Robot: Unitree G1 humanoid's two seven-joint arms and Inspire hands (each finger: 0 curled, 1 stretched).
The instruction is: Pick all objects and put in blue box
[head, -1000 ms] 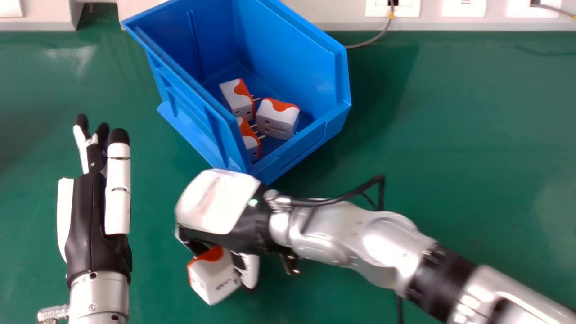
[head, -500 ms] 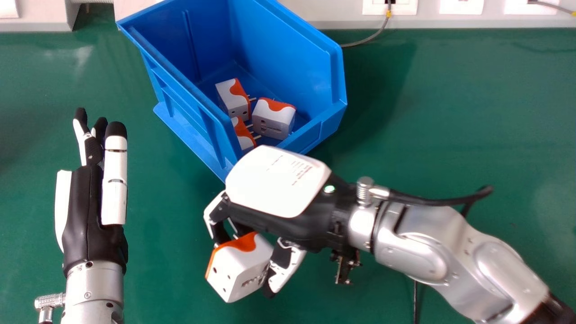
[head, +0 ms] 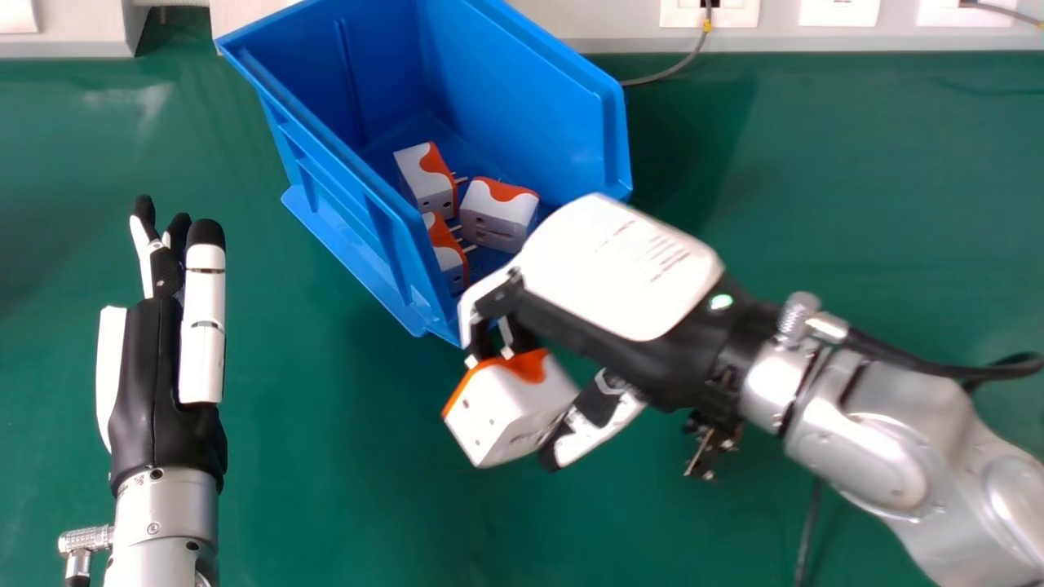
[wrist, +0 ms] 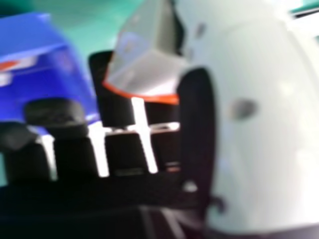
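Outside the near corner of the open blue plastic box point(head: 351, 191), your right hand point(head: 620, 265) has its fingers and thumb closed on a white and orange cube-shaped plug adapter point(head: 510, 408), its prongs turned toward the fingers. Three more adapters, point(head: 426, 178), point(head: 497, 214) and point(head: 449, 253), lie inside the box, so the step in hand looks to be carrying this one in. To do it well, keep your grasp firm, lift until the adapter's underside clears the rim, then bring it over the floor of the box before letting go; a low, gentle release should keep it from bouncing off the others. Mind the edges: the back of your hand overlaps the box's low front lip in the head view, and you can't tell from that whether they touch. The side wall on your left rises higher, so you'd do better coming in over the front. Open green tabletop point(head: 816, 204) right of the box gives your wrist room to swing round. Your left hand point(head: 163, 367), fingers straight and holding nothing, is well apart from the box at the left, out of that path.
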